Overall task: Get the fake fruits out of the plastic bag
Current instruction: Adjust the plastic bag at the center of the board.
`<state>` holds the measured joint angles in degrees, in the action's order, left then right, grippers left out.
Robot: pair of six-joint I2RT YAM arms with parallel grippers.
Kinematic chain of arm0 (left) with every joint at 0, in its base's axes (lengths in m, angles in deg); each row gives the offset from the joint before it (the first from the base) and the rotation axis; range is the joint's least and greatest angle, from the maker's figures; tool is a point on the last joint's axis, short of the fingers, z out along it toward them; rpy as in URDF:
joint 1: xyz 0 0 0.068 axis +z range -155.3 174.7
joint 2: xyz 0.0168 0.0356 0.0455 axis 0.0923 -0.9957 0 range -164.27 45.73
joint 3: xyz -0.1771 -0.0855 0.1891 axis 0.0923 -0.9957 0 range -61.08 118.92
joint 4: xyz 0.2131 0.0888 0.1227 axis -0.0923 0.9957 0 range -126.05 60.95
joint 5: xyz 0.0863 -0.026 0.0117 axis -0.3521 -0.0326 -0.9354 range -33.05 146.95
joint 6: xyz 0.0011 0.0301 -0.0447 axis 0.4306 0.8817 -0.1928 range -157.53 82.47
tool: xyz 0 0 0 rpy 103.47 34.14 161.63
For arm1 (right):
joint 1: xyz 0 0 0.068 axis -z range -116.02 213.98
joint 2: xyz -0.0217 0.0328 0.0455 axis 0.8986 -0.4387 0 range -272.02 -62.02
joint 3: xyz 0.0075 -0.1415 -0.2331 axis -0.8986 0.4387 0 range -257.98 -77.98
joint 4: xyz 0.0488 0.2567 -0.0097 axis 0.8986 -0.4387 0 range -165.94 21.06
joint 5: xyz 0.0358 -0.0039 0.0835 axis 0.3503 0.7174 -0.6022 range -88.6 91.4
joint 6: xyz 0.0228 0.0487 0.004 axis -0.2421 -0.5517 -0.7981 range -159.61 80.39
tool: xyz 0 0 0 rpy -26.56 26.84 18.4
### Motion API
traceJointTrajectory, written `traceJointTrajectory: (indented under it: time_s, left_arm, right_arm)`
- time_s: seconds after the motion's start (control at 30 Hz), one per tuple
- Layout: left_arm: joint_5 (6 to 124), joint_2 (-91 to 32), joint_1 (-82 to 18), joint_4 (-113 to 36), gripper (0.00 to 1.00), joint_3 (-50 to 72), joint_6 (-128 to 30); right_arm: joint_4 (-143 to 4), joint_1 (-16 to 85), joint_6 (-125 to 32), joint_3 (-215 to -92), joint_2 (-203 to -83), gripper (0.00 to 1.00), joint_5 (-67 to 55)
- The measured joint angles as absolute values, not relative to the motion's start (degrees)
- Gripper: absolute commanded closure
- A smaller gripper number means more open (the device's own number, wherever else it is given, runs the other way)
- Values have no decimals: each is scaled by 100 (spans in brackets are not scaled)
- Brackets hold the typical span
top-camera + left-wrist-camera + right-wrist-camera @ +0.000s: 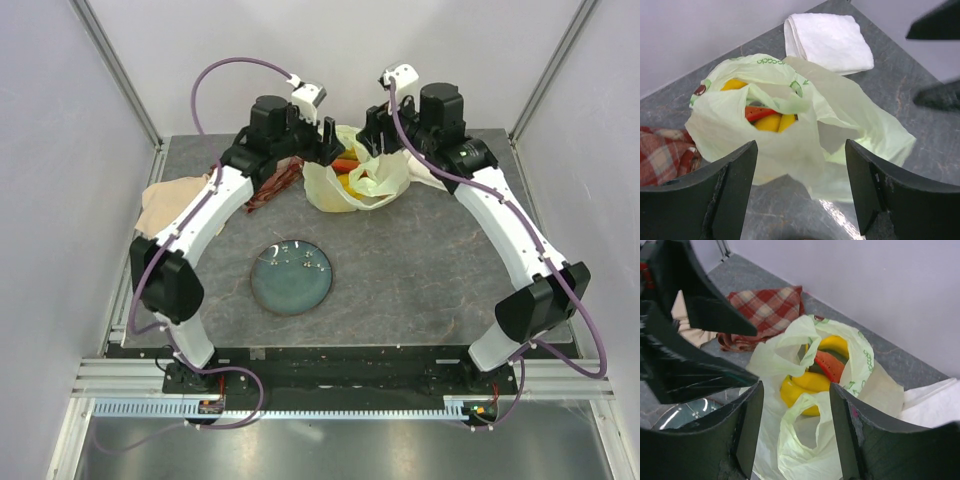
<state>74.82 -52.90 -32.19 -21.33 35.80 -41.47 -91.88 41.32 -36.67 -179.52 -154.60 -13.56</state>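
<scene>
Left gripper (800, 145) spread wide just over the plastic bag (840, 120), fake fruits (769, 121) all inside

Right gripper (796, 386) is apart too, a handle loop (790, 440) lying loose below its fingers. Bag sits far-middle on the table (420, 270), red checked cloth (767, 310) to its left, white towel (827, 40) to its right, mouth open with the watermelon slice (757, 112) and yellow fruits (805, 382) showing. No fruit out anywhere I can see, so pretty much the whole job's left.

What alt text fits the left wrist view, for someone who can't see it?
A pale green bag sits open on a grey table, showing yellow fruits and a red watermelon slice inside. The left gripper frames it, jaws open and empty. A white towel lies beyond, a checked cloth at frame left.
</scene>
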Motion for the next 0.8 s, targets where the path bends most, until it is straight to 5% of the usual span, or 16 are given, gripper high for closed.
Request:
traceJointTrajectory:
  time_s: [0.17, 0.23, 0.3, 0.57, 0.7, 0.8]
  left_arm:
    - [7362, -5904, -3272, -2085, 27, 3847, -4014]
    - [7316, -5967, -3276, -1972, 64, 3847, -3968]
    - [7165, -5965, -3276, -1875, 91, 3845, -3887]
    - [6494, -5589, -3175, -1803, 97, 3226, -3925]
    - [6385, -5161, -3140, -1781, 98, 2621, -4158]
    - [6299, -4909, -3140, -1786, 98, 2221, -4303]
  right_arm:
    - [-9299, 4130, -3544, -17438, -15451, 18, -1220]
    - [-9349, 4130, -3492, -17218, -15447, 13, -1199]
    - [-9424, 4132, -3444, -17014, -15442, 11, -1220]
    - [-9601, 4080, -3055, -16431, -15530, 9, -1651]
    - [-9590, 3920, -2805, -16426, -15871, 39, -1540]
    - [-9675, 3826, -2709, -16422, -16172, 72, -1299]
